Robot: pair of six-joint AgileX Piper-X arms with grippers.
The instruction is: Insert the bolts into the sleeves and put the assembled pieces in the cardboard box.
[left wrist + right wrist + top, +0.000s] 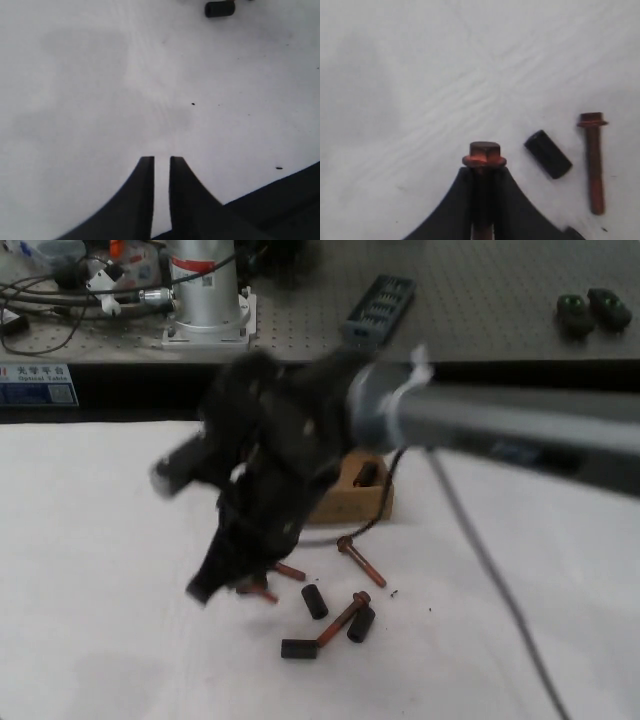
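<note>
1. Left gripper (161,159): fingers were parted by a narrow slit and held nothing. It hung over the white cloth (100,100). One distant sleeve (219,8) lay on the cloth well ahead of the fingertips.
2. Right gripper (484,170): fingers were closed on the shank of the held bolt (484,152). Its copper-coloured flanged hex head stood just past the fingertips. The bolt was lifted off the cloth.
3. Neighbouring sleeve (548,154): black, lying on its side near the held bolt and not touching it.
4. Neighbouring bolt (592,160): lay flat just beyond that sleeve, apart from it.
5. Right arm (500,425): in the high view it crossed from the right edge and dipped towards the cloth beside the loose pieces.
6. Loose pieces in the high view, nearest first:
   - front sleeve (298,648);
   - slanted bolt (343,618), with the second sleeve (361,624) just beside its head end;
   - third sleeve (315,601);
   - far bolt (362,560), closest to the box.
7. Cardboard box (350,505): stood on the cloth behind the loose pieces, partly hidden by the arm. A dark item showed inside but could not be identified.
8. Perforated metal bench (480,300): lay beyond the cloth and carried a silver post (205,285).
</note>
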